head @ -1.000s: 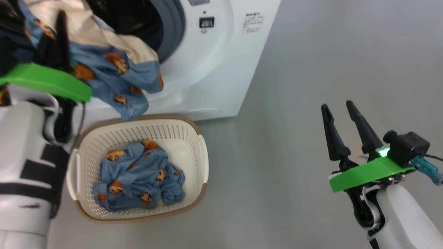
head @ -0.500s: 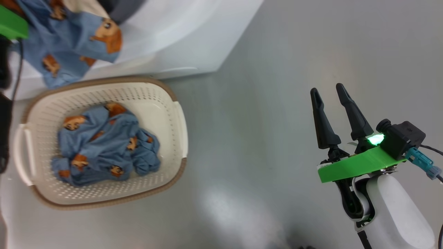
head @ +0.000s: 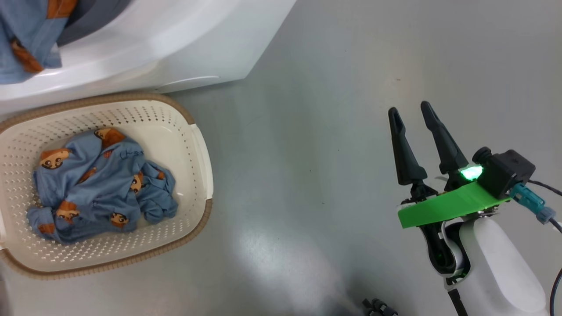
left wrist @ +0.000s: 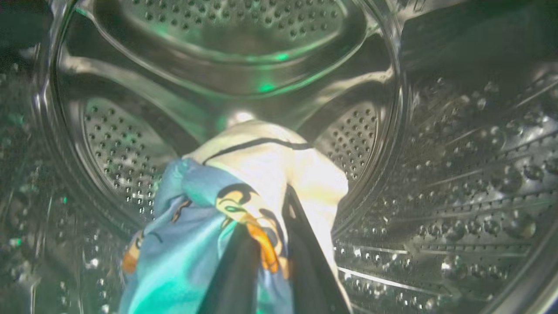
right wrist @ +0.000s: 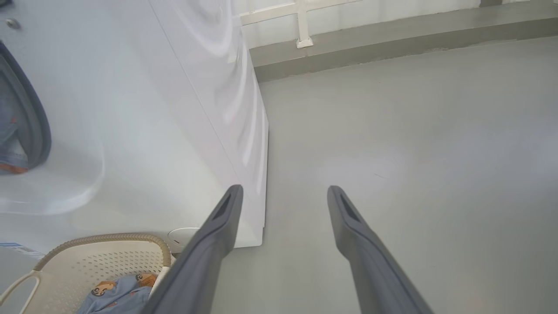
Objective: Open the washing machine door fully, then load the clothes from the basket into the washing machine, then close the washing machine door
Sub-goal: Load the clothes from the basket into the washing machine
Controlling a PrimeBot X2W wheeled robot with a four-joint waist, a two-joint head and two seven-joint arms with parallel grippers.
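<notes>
Left wrist view, left hand (left wrist: pixel 266 209) pinching clothes (left wrist: pixel 187 244) in drum (left wrist: pixel 457 174), right hand (head: pixel 408 107) spread, label (right wrist: pixel 15 249) unreadable

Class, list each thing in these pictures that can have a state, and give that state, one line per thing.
left hand, shut on the garment, reaching into the drum
right hand, open, empty, above the floor
garment, pinched, hanging inside the drum
washing machine, mouth open
basket, upright on the floor, not yet emptied
clothes, crumpled in the basket
</notes>
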